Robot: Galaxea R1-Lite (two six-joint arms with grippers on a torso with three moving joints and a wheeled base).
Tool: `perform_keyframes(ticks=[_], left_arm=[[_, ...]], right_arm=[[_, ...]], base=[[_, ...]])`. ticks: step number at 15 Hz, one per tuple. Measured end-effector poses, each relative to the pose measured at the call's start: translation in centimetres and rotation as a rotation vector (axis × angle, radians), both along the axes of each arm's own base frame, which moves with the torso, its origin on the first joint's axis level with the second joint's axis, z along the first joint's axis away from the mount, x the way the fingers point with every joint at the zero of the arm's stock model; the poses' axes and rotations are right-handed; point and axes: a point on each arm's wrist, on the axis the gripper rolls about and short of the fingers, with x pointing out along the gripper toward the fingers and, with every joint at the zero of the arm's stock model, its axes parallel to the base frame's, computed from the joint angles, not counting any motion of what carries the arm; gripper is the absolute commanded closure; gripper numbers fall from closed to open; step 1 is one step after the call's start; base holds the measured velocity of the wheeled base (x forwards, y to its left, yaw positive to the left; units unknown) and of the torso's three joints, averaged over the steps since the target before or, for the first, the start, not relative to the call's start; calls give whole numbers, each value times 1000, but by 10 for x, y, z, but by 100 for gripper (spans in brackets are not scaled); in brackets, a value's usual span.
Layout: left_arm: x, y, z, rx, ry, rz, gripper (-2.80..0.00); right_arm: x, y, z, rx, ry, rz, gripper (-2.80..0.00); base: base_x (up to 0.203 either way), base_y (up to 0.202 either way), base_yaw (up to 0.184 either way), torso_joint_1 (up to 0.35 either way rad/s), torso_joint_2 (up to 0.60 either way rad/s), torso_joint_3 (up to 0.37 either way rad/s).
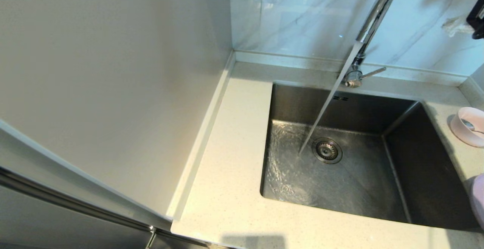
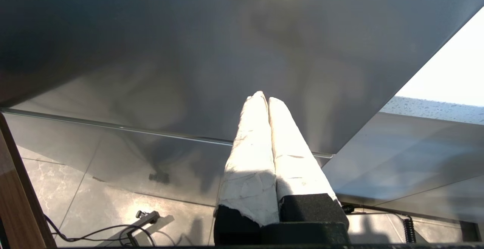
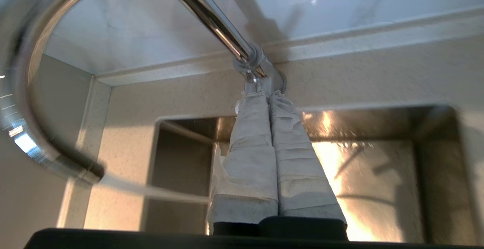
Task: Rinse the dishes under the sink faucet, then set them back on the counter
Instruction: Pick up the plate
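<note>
- While water streams from the faucet [image 1: 372, 18] at the upper right of the head view, it lands on the sink [image 1: 363, 188] floor just left of the drain [image 1: 327, 150].
- Sink fills the centre-right of that frame, set into the desk [image 1: 227, 188]; ripples spread over its lower-left floor.
- Faucet lever [image 1: 372, 72] sticks out to the right of the faucet base, above the sink's back edge.
- Bowl [image 1: 470, 126] stands on the desk at the right edge of the frame, mid-height (something metal shows inside it, too cut off to name).
- Plate [image 1: 478, 200] shows only as a lilac sliver at the lower right edge.
- Right end effector [image 3: 266, 94] is clenched on nothing, fingers pressed together, tips at the faucet base in the centre of its wrist view; only this arm shows in the head view, at the upper right edge.
- Left end effector [image 2: 264, 98] is also clenched and empty, centre of its wrist view, below a grey panel [image 2: 189, 52], with floor tiles [image 2: 94, 203] and a cable [image 2: 102, 232] at lower left.
</note>
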Motion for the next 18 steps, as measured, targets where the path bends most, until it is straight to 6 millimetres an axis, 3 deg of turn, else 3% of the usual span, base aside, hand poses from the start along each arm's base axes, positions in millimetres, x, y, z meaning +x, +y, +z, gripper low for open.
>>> perform_keyframes(ticks=[3,11,15,18], left_arm=[[0,0,0,0,0,1,0],[0,0,0,0,0,0,0],[0,0,0,0,0,0,0],[0,0,0,0,0,0,0]], right_arm=[[-46,4,0,-8,20,-34,0],[-177,36,-40,-203,121,-76,0],[-244,61,-73,-200,380,-96,0],[-269,69,-93,-186,623,-141,0]], base=[[0,0,0,0,0,0],[0,0,0,0,0,0],[0,0,0,0,0,0],[0,0,0,0,0,0]])
